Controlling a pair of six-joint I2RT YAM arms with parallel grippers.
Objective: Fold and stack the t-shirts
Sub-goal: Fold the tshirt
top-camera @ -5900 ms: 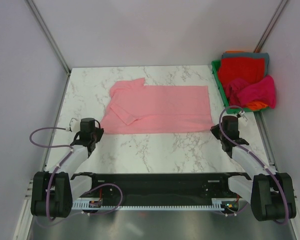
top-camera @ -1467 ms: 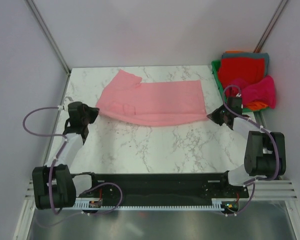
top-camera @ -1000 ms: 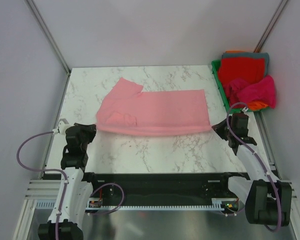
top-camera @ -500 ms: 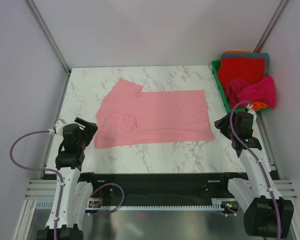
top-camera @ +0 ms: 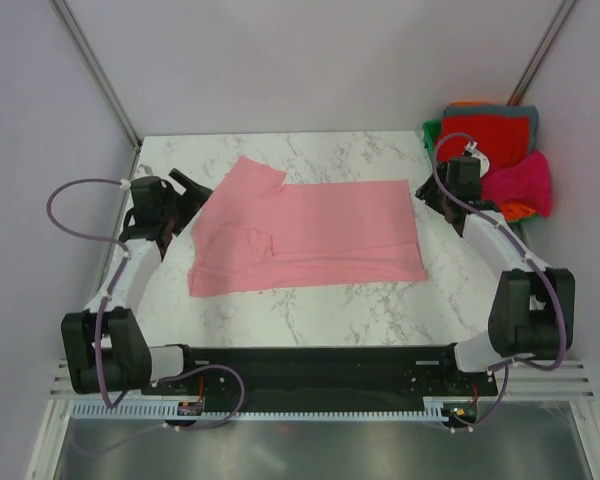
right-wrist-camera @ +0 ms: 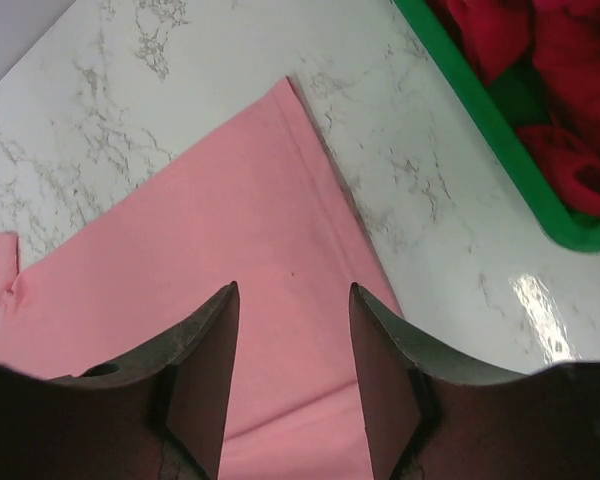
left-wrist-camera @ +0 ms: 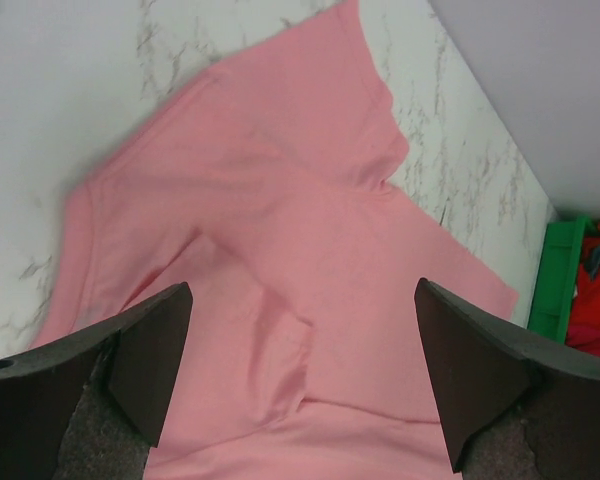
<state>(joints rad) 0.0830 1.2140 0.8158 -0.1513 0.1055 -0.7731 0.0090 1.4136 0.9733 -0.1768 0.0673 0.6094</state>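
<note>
**A:** Nearest the arms, the salmon-pink t-shirt is seen lying flat on the counter, gripped by nothing.

**B:** Further back, the left claw is spread wide and empty beside the sleeve. The right claw is parted, also empty, by the far right corner.

**A:** Both far corners are best pinched level, so the fold is drawn evenly.

**B:** The green bin of other t-shirts beyond should be avoided.
</note>
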